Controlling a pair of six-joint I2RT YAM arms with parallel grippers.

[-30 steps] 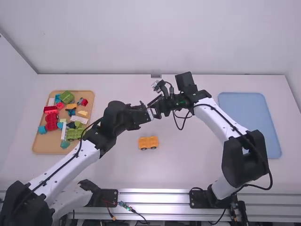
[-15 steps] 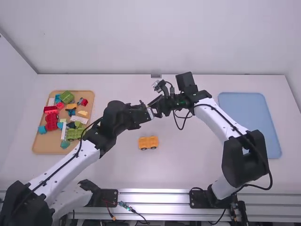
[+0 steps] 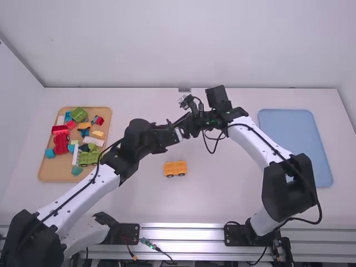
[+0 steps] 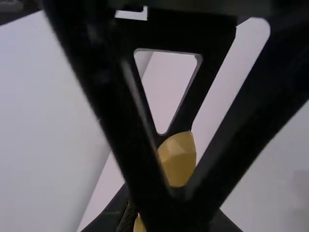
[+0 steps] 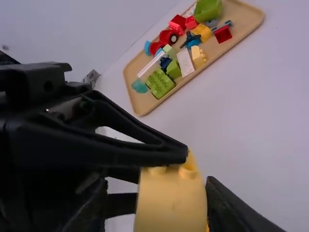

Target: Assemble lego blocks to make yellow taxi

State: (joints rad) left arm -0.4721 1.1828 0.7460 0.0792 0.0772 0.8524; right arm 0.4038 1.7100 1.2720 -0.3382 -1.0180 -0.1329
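Yellow block [image 5: 171,203], light, studs on 1 face, up between the 2 grippers, middle of table [image 3: 222,194]. Left gripper [image 3: 178,134]: closed on block, 1 finger across the studded face, other passes behind. Right gripper [image 3: 188,127]: open around same block, 1 finger up against its side, gap showing on the other side. Orange wheeled base [image 3: 175,168] sits on table below the grippers, nearer the arm bases, 2 dark wheels visible. Tan tray [image 3: 53,171], left side: red pieces [image 3: 61,143], green blocks [image 3: 79,114], white pieces [image 3: 93,141], teal ones, mixed. Blue tray [image 3: 295,144], right side, flat on table.
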